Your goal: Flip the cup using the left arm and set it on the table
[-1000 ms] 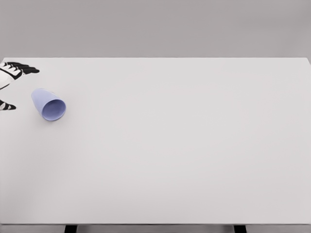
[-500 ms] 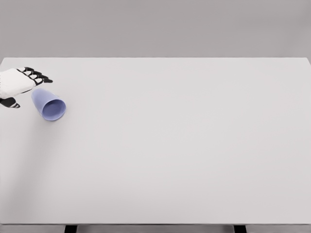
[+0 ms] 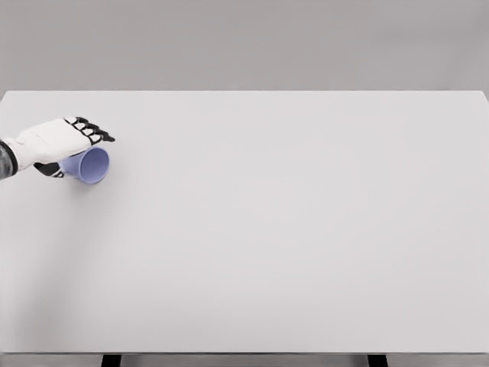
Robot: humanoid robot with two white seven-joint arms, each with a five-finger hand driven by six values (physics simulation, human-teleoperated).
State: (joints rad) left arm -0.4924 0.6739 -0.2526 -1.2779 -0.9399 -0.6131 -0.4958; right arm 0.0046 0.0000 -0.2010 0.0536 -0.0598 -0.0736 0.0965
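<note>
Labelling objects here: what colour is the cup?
Light periwinkle blue cup, seen best in the head view.

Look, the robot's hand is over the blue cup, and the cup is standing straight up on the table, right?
Not quite. The left hand is over the blue cup, but the cup is not standing up. The head view shows it lying on its side on the table, with its open mouth facing toward the camera.

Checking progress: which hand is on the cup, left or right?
The left hand, over the tipped blue cup; whether it grips is unclear. No right hand shows.
</note>
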